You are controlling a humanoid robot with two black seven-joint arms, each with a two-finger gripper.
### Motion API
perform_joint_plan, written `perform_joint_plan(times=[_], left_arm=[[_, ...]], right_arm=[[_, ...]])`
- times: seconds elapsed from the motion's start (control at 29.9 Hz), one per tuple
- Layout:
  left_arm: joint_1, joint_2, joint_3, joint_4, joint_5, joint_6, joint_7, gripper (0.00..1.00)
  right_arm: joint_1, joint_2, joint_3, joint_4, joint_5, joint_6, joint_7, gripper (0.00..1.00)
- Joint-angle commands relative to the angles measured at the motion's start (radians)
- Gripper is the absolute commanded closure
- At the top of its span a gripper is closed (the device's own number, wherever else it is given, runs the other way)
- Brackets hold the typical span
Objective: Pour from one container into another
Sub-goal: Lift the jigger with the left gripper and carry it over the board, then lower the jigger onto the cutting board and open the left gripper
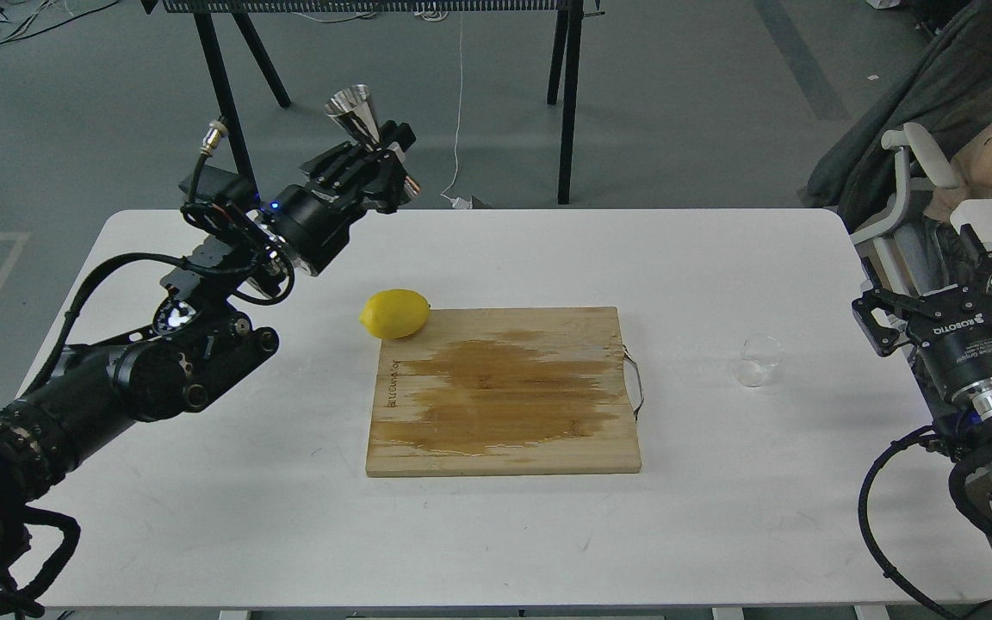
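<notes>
High above the table's far left part, my left gripper (384,159) is shut on the steel jigger (356,110), which stands tilted a little with its upper cone open to the top. The small clear glass cup (758,360) stands upright on the white table (496,250), to the right of the board. My right gripper (948,288) is open at the table's right edge, a short way right of the cup and apart from it.
A wooden cutting board (503,392) with a wide wet stain and a wire handle lies mid-table. A lemon (394,313) rests at its far left corner. Black table legs stand behind; a chair with clothing is at the far right.
</notes>
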State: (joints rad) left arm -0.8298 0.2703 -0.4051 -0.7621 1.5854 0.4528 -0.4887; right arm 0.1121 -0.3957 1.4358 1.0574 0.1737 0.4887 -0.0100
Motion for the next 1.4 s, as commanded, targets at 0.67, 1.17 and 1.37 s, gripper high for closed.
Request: perform_joint_plan(times=[0.67,1.17,1.37], left_arm=[[0.182,-0.270,0.149,0.153,0.005,0.036,0.000,0.90],[0.182,-0.270,0.186,0.175,0.027,0.036,0.000,0.90],[0.182,-0.270,0.189,0.188,0.027,0.036,0.000,0.86]], right_arm=[[0.000,-0.006,-0.003,0.003,0.000,0.000,-0.001,0.01],[0.001,-0.002,-0.003,0.001,0.000,0.000,0.001,0.01],[0.001,0.005,-0.005,0.001,0.000,0.000,-0.001,0.01]])
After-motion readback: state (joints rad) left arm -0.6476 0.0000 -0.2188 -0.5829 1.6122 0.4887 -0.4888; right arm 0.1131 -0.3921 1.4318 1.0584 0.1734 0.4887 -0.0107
